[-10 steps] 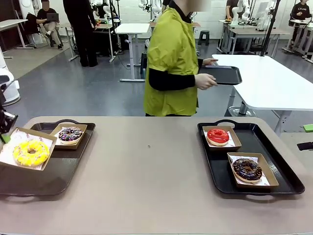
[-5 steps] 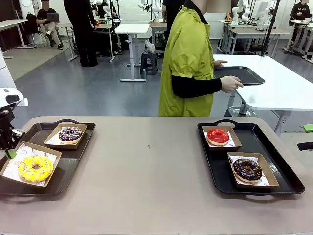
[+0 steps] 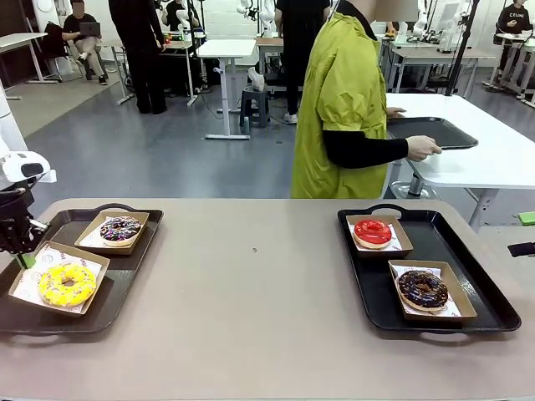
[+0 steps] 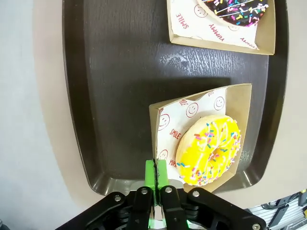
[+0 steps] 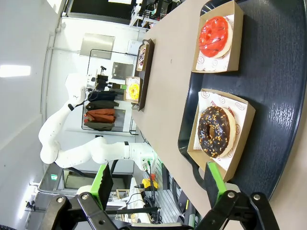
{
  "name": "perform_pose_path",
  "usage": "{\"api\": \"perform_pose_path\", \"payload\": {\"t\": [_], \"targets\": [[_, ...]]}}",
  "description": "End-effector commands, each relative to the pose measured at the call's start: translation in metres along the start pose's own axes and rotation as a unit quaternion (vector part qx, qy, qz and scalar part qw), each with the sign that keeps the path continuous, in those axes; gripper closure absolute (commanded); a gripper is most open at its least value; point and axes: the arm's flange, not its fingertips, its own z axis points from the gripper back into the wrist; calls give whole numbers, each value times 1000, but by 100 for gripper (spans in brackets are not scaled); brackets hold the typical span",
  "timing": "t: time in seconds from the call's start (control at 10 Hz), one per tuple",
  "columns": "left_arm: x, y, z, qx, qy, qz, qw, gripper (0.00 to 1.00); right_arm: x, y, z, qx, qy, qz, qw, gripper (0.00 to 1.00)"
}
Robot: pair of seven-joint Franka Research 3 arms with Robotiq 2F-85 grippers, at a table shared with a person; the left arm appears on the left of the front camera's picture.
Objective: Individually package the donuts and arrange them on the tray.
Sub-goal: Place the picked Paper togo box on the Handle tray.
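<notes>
The yellow-iced donut (image 3: 66, 284) is sitting in its paper-lined box (image 3: 94, 267) on the left black tray (image 3: 125, 267), at the near end, while the sprinkled chocolate donut (image 3: 120, 229) is resting in a second box just behind it. I am watching my left gripper (image 4: 156, 178) pinching the edge of the yellow donut's box, its green pads (image 4: 150, 175) pressed together on the cardboard wall, as the left wrist camera is showing. Across the table (image 3: 251, 317), the red-iced donut (image 3: 373, 231) and the dark chocolate donut (image 3: 422, 288) are lying boxed on the right black tray (image 3: 485, 284), red at the far end, chocolate nearer me. My right gripper (image 5: 157, 184) is hanging spread wide above that tray's near edge, grasping nothing. Beyond the table, a person in a yellow-green top (image 3: 347, 109) is turning toward another table, handling a third dark tray (image 3: 430, 131).
</notes>
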Motion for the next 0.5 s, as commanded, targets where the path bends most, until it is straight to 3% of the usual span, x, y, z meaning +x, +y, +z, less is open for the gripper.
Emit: {"api": "perform_pose_path", "payload": {"t": [0.0,0.1,0.2,0.3,0.4], "targets": [[5,-3,4,11,-12,-19,1000,41,-2,1,3,2,10,6,1000,0],[-1,-5,4,9,-14,-19,1000,0,-2,1,3,2,10,6,1000,0],[-1,-4,6,9,-15,-26,1000,39,-2,1,3,2,10,6,1000,0],[1,-3,10,12,-17,-31,999,0,-2,1,3,2,10,6,1000,0],[-4,-2,12,10,-22,-32,999,0,-2,1,3,2,10,6,1000,0]]}}
